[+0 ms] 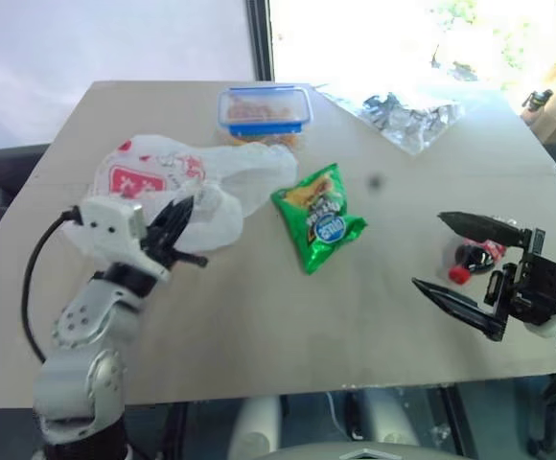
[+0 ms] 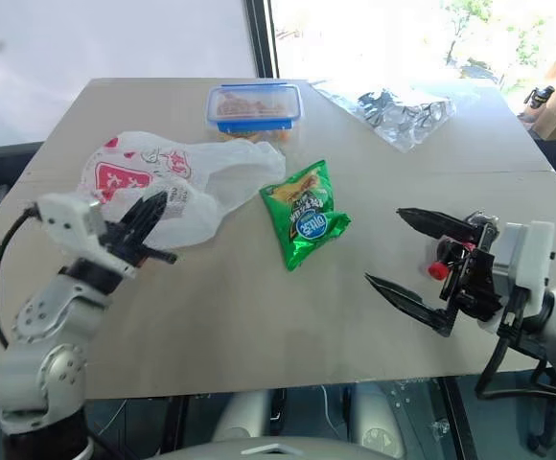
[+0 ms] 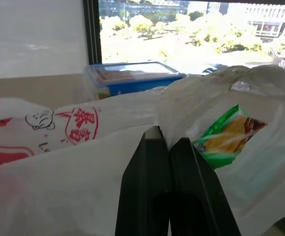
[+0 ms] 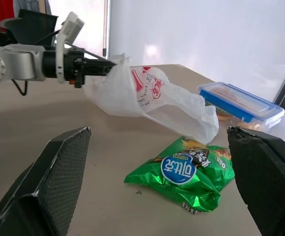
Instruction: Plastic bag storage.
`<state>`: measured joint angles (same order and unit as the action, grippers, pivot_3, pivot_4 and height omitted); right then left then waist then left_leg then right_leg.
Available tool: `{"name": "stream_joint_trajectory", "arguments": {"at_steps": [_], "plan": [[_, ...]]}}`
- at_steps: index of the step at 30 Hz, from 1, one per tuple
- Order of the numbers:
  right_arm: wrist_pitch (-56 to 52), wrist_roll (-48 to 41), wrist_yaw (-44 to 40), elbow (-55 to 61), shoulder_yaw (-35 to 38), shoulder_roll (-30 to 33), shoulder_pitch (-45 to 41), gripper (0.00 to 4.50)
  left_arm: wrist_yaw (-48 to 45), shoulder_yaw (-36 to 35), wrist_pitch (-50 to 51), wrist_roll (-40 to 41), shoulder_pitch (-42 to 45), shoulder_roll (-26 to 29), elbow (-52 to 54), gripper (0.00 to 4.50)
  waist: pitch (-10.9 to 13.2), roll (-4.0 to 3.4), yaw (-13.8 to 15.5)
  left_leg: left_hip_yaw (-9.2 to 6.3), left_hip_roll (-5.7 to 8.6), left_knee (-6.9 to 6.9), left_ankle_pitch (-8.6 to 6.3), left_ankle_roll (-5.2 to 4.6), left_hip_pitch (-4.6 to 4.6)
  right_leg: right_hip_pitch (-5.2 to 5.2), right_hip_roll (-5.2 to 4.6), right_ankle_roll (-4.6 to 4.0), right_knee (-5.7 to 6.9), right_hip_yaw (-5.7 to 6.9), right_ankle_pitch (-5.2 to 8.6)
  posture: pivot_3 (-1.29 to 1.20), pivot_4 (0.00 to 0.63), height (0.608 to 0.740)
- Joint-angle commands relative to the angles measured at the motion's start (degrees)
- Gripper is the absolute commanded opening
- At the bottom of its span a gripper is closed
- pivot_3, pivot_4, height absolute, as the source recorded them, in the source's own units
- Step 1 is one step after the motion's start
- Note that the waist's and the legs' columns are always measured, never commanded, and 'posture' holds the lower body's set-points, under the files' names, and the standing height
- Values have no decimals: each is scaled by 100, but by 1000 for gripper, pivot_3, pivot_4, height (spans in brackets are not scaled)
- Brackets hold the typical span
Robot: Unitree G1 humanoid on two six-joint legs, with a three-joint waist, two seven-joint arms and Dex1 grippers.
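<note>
Head views: the plastic bag [image 1: 168, 187] is seen at approx. 10 o'clock on the table [image 1: 259, 326], one end lifted off the top and pinched in the left gripper [image 1: 177, 235], whose fingers are pressed together on the film. Its far end trails toward 1 o'clock, ending just beside a green chip packet [image 1: 321, 218] lying flat near centre. At 12 o'clock a clear box w/ blue lid [image 1: 265, 108] is set; orange-brown food is visible inside, lid on. At 1–2 o'clock a clear silvery bag w/ dark bits [image 1: 407, 115] is laid by the far edge. At 3–4 o'clock the right gripper [image 1: 470, 264] is held w/ fingers spread wide, nothing between them; a small dark bottle w/ red cap [image 1: 470, 261] is seen behind it.

Left wrist view: both fingers [image 3: 147, 196] are shut together, bag film bunched at the tips; the green packet shows through the film; blue-lidded box behind.

Right wrist view: wide-apart fingers [image 4: 49, 182] frame the green packet; the bag is seen hanging from the left gripper [image 4: 110, 64], clear of the table at the held end, the open end sagging down by the packet.
</note>
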<state>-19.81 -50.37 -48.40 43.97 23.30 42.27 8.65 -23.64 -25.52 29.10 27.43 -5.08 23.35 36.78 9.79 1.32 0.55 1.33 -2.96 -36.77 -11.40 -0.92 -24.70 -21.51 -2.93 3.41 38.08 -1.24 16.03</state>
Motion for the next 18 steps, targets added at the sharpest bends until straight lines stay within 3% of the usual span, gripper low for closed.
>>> {"name": "stream_joint_trajectory", "arguments": {"at_steps": [1,8,14,18], "plan": [[27,-183,-52,52,119,61,-40,4500,-406,-299,-494,-9,-465,251,290,37,-1,1,9,3,0,-1,0,0,0,0,0,-1,0,0,0,0,150,740],[-315,392,532,73,-379,249,-458,4500,-757,-283,-1546,-208,-617,343,11,37,-5,5,23,8,-12,-15,0,0,0,1,-3,-30,-2,-1,10,0,150,740],[-1339,1810,1748,78,-1961,344,-1289,4500,-943,-120,-2383,-333,-464,298,-130,37,-11,7,11,11,-14,-15,0,0,-2,-5,1,-34,-1,-4,8,0,150,740],[-2307,2095,2314,-794,-2805,-292,-2429,4500,-1318,52,-2972,-523,-595,377,-406,37,-14,9,-37,20,-16,-11,0,0,0,-9,6,-38,-1,-10,6,0,150,740]]}}
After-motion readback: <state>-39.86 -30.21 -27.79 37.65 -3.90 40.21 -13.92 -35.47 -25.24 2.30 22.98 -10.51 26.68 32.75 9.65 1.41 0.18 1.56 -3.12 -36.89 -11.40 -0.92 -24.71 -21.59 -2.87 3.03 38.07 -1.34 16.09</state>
